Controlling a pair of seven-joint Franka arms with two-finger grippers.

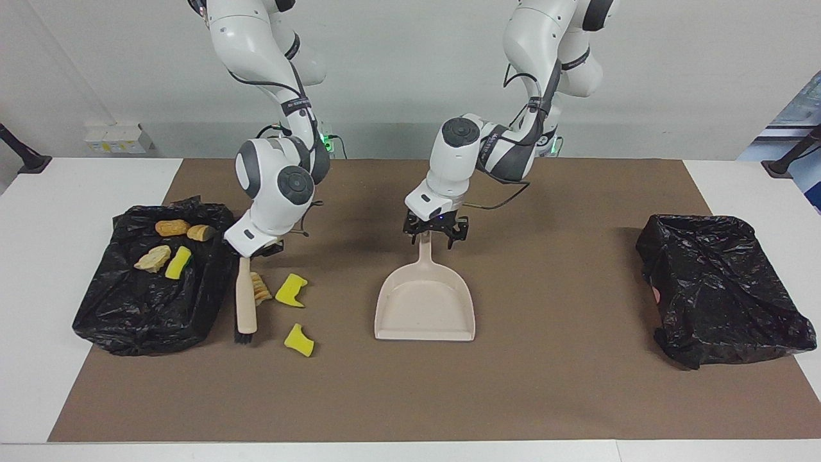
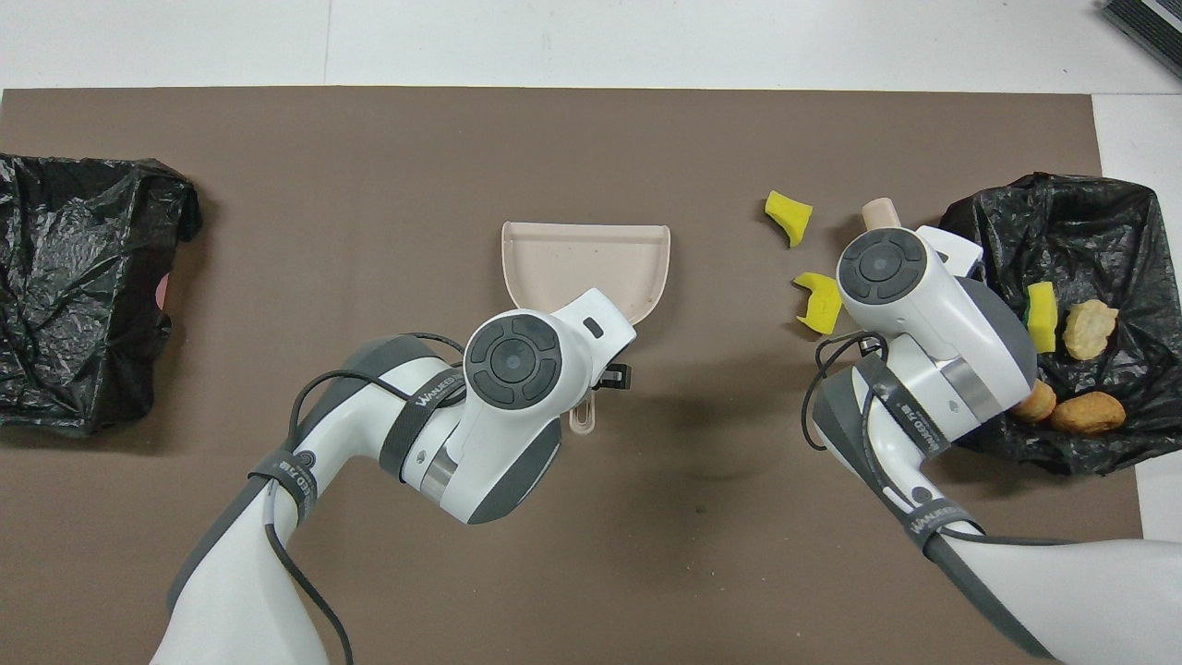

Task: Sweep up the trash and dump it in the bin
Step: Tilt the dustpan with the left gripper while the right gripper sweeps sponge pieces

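My right gripper (image 1: 260,249) is shut on the beige brush (image 1: 245,295), whose bristles rest on the mat beside the black-lined bin (image 1: 128,321) at the right arm's end. Trash on the mat: a ridged tan scrap (image 1: 260,287) against the brush and two yellow sponge pieces (image 1: 292,290) (image 1: 299,339), also in the overhead view (image 2: 820,300) (image 2: 788,214). In the bin lie bread lumps (image 1: 172,227), a tan scrap (image 1: 152,258) and the green-topped sponge (image 1: 178,262). My left gripper (image 1: 433,236) is open astride the handle of the beige dustpan (image 1: 424,301), which lies flat at mid-mat.
A second black-lined bin (image 1: 718,289) stands at the left arm's end of the table, also in the overhead view (image 2: 74,286). The brown mat (image 1: 551,385) covers most of the white table.
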